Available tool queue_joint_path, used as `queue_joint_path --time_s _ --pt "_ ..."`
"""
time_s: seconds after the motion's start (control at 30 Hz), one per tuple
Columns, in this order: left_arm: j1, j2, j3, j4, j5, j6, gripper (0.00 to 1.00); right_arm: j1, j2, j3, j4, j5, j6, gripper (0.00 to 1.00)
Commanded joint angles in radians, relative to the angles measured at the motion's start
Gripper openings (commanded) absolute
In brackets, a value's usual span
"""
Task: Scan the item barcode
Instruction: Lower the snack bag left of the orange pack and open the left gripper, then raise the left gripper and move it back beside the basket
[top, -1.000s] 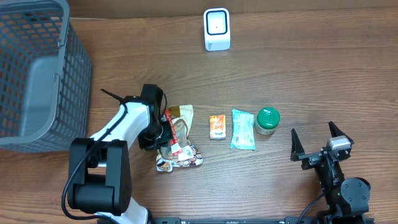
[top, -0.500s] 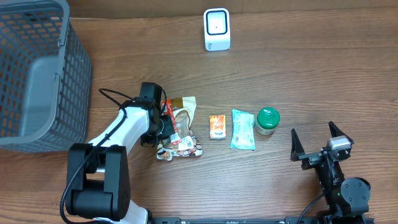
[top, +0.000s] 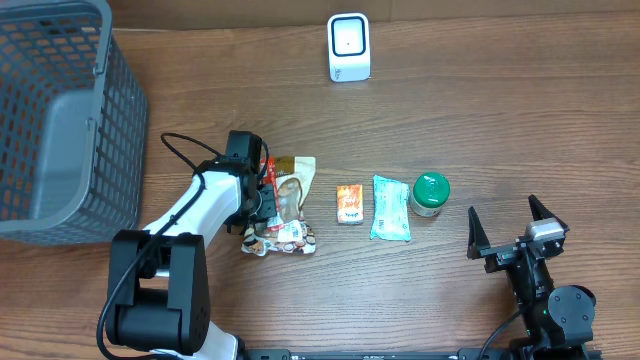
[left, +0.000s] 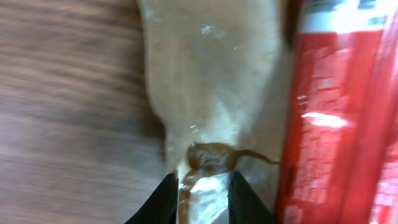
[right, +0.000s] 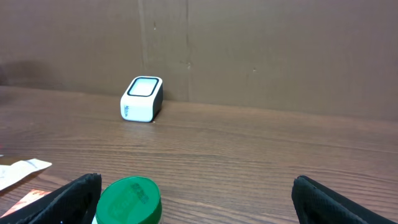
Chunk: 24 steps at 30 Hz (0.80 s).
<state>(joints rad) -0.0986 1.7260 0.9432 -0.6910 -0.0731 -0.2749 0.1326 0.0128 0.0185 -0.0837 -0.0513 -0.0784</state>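
Item, left hand: carried on a white arm that runs from the near table edge up and rightward, wrist bent so the hand points down at the left edge of the snack pouch; its two fingers stand close together, slightly parted at the pouch's beige film. Item, snack pouch: lying crumpled on the table, left of centre, a red printed surface beside the beige film; we cannot tell whether that is part of the same pouch. Item, right hand: low at the near right corner, level, aimed toward the far edge, fingers spread wide and holding nothing. Item, barcode scanner: white, upright at the far edge, well apart from the pouch. Item, row right of the pouch: small orange packet, pale green sachet, green-lidded jar. Item, grey mesh basket: far left.
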Motion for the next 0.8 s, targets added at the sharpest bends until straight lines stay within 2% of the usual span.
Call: queue_joint_path --time_s 0.0,0.33,0.47,0.53,0.57,0.67,0.77 --pt "-0.002 0.018 0.051 -0.055 -0.144 0.039 0.21 0.000 -0.007 -0.011 0.003 0.006 -0.002 1.00" --pt "0.000 0.018 0.395 -0.367 -0.172 0.029 0.26 0.000 -0.007 -0.011 0.003 0.006 -0.002 1.00" --pt "0.000 0.018 0.546 -0.494 -0.174 -0.006 0.31 0.000 -0.007 -0.011 0.003 0.006 -0.002 1.00" --pt "0.001 0.018 0.616 -0.540 -0.174 -0.021 0.39 0.000 -0.007 -0.011 0.003 0.006 -0.001 1.00" --pt "0.001 0.018 0.647 -0.556 -0.174 -0.022 0.48 0.000 -0.007 -0.011 0.003 0.006 -0.002 1.00" --pt "0.002 0.018 0.717 -0.585 -0.182 -0.029 0.97 0.000 -0.007 -0.011 0.003 0.006 -0.001 1.00" --pt "0.009 0.019 0.760 -0.612 -0.204 -0.087 1.00 0.000 -0.007 -0.011 0.003 0.006 -0.002 1.00"
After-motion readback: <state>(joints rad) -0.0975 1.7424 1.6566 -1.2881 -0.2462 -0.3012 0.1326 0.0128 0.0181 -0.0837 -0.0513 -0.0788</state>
